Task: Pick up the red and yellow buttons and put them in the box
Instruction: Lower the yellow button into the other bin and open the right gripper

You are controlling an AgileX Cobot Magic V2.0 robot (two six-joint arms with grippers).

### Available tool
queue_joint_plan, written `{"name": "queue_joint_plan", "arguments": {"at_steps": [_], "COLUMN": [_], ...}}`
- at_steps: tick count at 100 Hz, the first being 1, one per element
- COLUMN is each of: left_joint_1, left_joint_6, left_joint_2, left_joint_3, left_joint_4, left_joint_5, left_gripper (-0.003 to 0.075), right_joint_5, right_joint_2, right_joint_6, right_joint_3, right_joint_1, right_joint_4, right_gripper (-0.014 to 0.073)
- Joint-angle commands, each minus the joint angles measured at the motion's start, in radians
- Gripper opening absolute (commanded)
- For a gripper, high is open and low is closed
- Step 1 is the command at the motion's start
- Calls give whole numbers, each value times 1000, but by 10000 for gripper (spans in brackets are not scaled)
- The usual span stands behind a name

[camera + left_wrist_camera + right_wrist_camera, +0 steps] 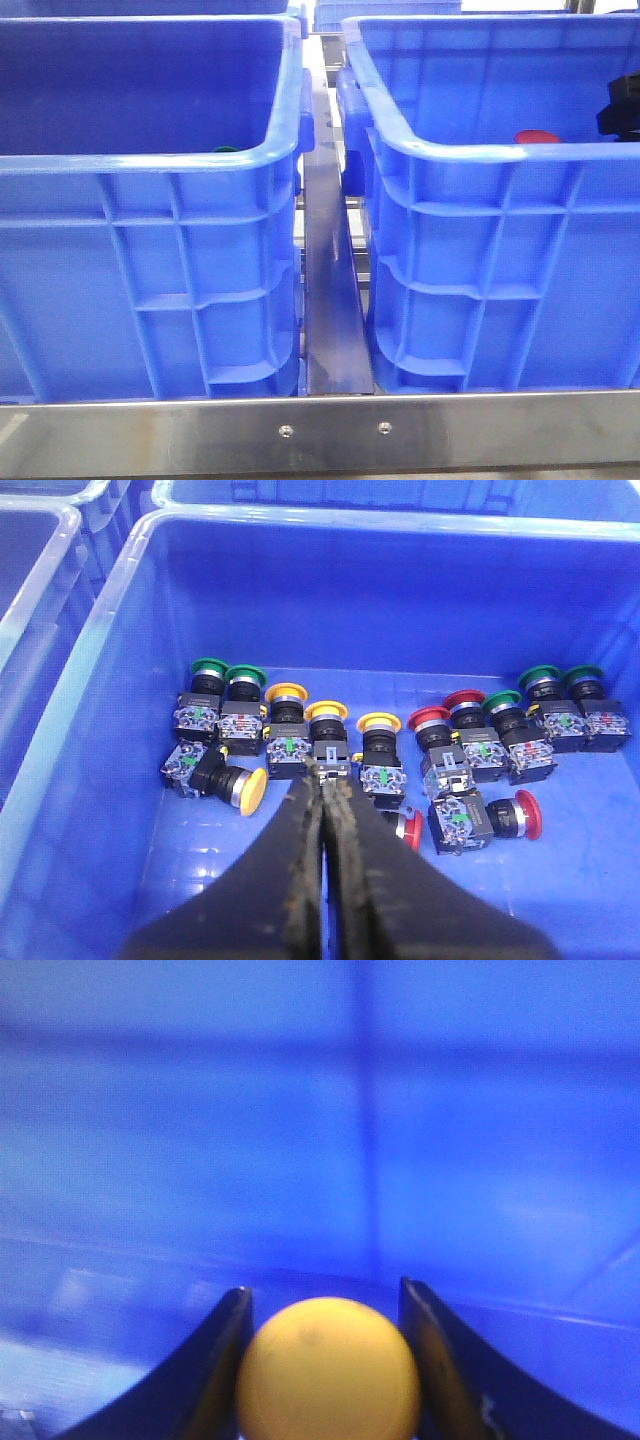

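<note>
Right gripper (322,1360) pinches a yellow button (327,1370) inside a blue crate (320,1110). Left gripper (325,790), fingers pressed together, hovers w/ nothing held over push-buttons (380,745) in another crate (110,630).

Bright, even light; blurred right-wrist view.

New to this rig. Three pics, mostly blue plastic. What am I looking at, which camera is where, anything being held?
It is a two-armed robot with a gripper on each arm. The front view looks forward over two deep blue crates, the left crate and the right crate, side by side on a metal frame. The other two pictures come from cameras on the wrists. The left wrist view looks down into a crate holding push-button switches with green, yellow and red caps; the left gripper is shut and empty above them. The right wrist view is blurry, but the right gripper is clamped on a yellow button inside a crate.
</note>
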Motion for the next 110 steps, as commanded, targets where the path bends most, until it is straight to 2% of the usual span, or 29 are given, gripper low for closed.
{"name": "queue_joint_plan", "arguments": {"at_steps": [1, 35, 57, 64, 85, 110], "left_joint_1": [3, 3, 3, 3, 3, 3], "left_joint_6": [2, 2, 2, 2, 2, 2], "left_joint_2": [7, 7, 7, 7, 7, 7], "left_joint_3": [-25, -25, -25, -25, -25, -25], "left_joint_4": [10, 10, 10, 10, 10, 10], "left_joint_5": [-79, -79, -79, -79, -79, -79], "left_gripper": [-19, -19, -19, -19, -19, -19], "right_joint_5": [45, 40, 39, 39, 14, -69], "right_joint_2": [-23, -23, -69, -92, -203, -449], "right_joint_6": [-20, -20, -19, -18, 1, 44], "right_joint_3": [-29, 40, 40, 40, 57, 174], "right_joint_1": [-6, -6, -6, -6, -6, 6], "right_joint_4": [118, 118, 118, 118, 118, 118], "right_gripper": [256, 274, 531, 575, 584, 582]}}
